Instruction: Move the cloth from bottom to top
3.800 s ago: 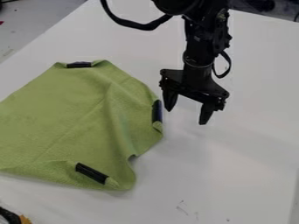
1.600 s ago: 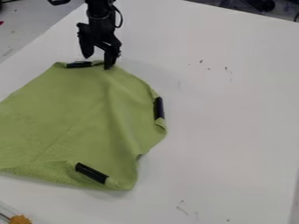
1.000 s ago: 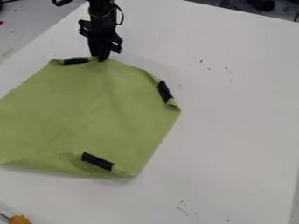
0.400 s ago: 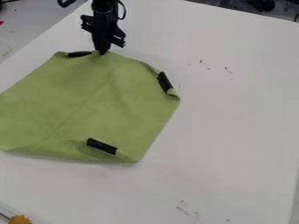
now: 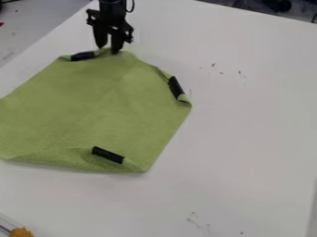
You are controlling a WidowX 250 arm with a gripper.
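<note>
The black gripper (image 5: 108, 49) hangs at the upper left, its two fingers parted at the cloth's top edge, beside the upper dark clip. It is open. The green cloth (image 5: 93, 111) lies spread on the left half of the white table, its left side running out of view. Dark clips sit on its top edge (image 5: 83, 56), right corner (image 5: 176, 87) and lower edge (image 5: 108, 155). Folds show at the right corner, and the lower edge is turned over.
The white table (image 5: 248, 139) extends to the right, with small dark marks on its surface. An orange-brown object (image 5: 21, 232) is at the bottom left corner. Dark items (image 5: 276, 5) lie beyond the table's back edge.
The gripper came left from the middle, shut on the cloth's top edge, and moved slightly up. The cloth shifted up with it, its right side spreading outward. Since then the fingers have opened.
</note>
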